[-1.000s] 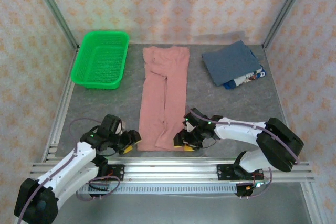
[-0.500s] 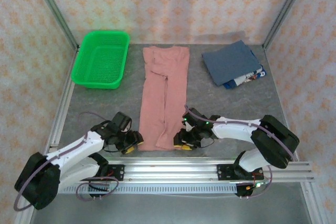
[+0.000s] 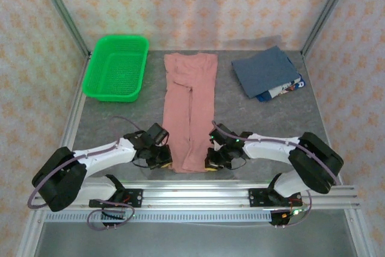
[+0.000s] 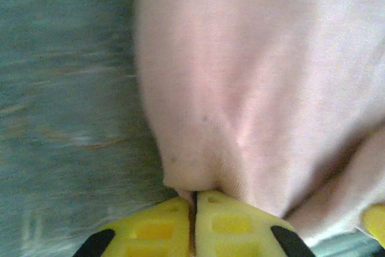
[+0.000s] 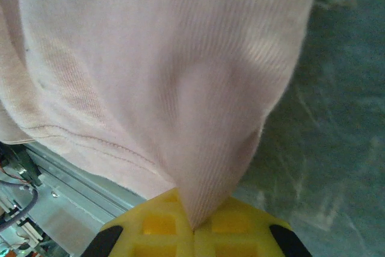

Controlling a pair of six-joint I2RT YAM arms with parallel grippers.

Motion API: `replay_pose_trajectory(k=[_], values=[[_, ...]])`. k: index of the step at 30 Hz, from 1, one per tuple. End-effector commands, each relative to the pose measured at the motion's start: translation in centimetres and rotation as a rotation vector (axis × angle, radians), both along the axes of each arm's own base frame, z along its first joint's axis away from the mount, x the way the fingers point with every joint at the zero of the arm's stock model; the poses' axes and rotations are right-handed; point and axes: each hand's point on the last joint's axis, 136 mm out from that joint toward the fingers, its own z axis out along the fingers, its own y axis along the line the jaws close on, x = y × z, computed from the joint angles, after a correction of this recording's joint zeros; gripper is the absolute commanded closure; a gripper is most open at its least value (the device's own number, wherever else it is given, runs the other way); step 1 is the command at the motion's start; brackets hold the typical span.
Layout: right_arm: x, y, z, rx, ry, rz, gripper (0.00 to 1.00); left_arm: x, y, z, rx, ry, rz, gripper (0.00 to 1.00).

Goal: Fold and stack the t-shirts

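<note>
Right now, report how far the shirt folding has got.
Done: the blue shirt lies folded at far right; the pink shirt is narrowed into a long strip. In hand: the left gripper and right gripper are shut on its near corners. Left: folding it across and stacking it.

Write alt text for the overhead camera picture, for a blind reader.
Two robot grippers pinch the near corners of a long pink t-shirt on a grey table, the left gripper on the left, the right gripper on the right. Farther back sit a green basket and a folded blue t-shirt.
</note>
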Motion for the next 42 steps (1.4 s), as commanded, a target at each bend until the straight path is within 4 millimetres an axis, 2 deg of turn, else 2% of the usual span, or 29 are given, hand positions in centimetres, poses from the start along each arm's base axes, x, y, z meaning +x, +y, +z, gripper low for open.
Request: replay_pose_trajectory(k=[1,9,12,19,21,26,29,32,37,42], values=[[-0.3,-0.8,1.1,-0.029,-0.021,0.014,0.96,0.6,-0.7,1.2,-0.071,-0.088,-0.005,0.95],[-1.8,-2.2,2.0,-0.060,0.023,0.022,1.00,-1.7,1.7,2.6,-0.024,-0.112,0.030,1.00],[-2.3,-2.5,2.3,-0.052,0.037,0.011,1.00,-2.1,1.6,3.5,-0.027,-0.135,0.023,1.00],[-3.2,-3.2,3.1,-0.036,0.057,-0.015,1.00,-3.1,0.8,4.2,-0.018,-0.153,0.018,1.00],[-3.6,-3.3,3.0,-0.039,0.077,-0.015,1.00,-3.1,0.7,4.7,-0.018,-0.164,0.022,1.00],[-3.1,-3.6,5.0,-0.036,0.024,-0.013,1.00,-2.2,0.4,7.0,-0.025,-0.211,0.038,1.00],[-1.5,-3.9,6.5,-0.073,-0.040,-0.017,1.00,-0.6,-0.4,8.9,-0.043,-0.255,0.055,1.00],[0.8,-4.2,8.7,-0.087,-0.075,-0.036,1.00,1.3,-0.8,10.4,-0.055,-0.255,0.078,1.00],[5.8,-4.1,12.0,-0.067,-0.124,-0.058,1.00,6.0,-0.5,13.6,-0.034,-0.292,0.095,1.00],[10.8,-3.8,13.7,-0.093,-0.157,-0.033,1.00,10.8,0.3,16.0,-0.009,-0.334,0.107,1.00]])
